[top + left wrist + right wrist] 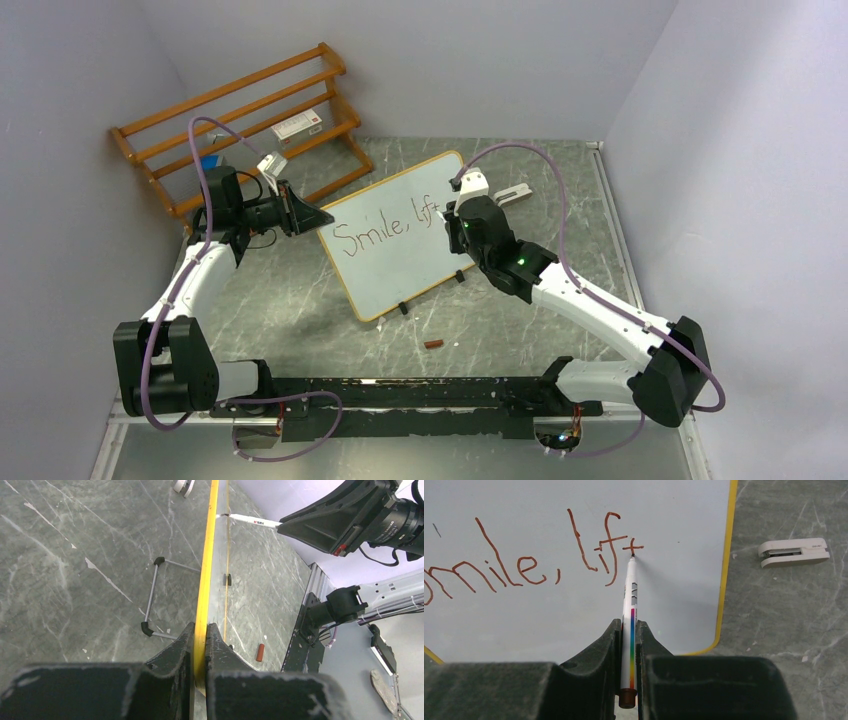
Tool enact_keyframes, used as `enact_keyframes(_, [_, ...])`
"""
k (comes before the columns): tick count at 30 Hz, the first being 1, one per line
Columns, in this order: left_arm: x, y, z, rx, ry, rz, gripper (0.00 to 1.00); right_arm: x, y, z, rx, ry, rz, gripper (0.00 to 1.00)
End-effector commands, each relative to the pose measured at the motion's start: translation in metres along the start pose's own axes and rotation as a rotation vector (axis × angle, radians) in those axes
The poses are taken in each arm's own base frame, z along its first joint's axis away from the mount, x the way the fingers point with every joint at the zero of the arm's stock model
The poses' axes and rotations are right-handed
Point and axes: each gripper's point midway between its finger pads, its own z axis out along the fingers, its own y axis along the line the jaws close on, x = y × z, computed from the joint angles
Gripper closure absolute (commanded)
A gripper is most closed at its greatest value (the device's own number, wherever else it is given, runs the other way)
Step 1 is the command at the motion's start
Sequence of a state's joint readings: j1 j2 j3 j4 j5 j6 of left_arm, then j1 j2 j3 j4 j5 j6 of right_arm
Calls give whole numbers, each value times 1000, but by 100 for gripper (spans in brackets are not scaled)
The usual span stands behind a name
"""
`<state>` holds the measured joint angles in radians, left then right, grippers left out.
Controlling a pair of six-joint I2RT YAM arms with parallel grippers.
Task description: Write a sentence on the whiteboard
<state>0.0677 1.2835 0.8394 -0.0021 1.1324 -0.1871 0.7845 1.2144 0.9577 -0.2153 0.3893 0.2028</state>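
Observation:
The whiteboard stands tilted on small black feet in the middle of the table, with a yellow frame. My left gripper is shut on its left edge; in the left wrist view the yellow frame edge runs up from between the jaws of the left gripper. My right gripper is shut on a white marker with a rainbow stripe. The marker tip touches the board under the crossbar of a "t". The sentence reads "Smile, lift" in brown strokes. In the top view the right gripper is at the board's right part.
An orange-brown slatted wooden rack with small boxes stands at the back left. A white stapler lies right of the board. A small brown marker cap lies in front of the board, cap. Grey walls enclose the table.

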Motion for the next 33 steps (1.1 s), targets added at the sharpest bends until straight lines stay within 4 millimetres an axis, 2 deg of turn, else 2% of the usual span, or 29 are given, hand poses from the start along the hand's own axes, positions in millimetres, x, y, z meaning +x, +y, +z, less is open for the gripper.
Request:
enact_keyframes(1, [15, 33, 1, -126, 27, 16, 95, 15, -3, 0, 2, 55, 1, 100])
enact_keyframes(20, [15, 33, 2, -128, 31, 13, 95, 20, -7, -2, 18, 74, -20, 100])
enact_keyframes(33, [16, 34, 2, -127, 32, 13, 95, 6, -17, -2, 78, 9, 4, 100])
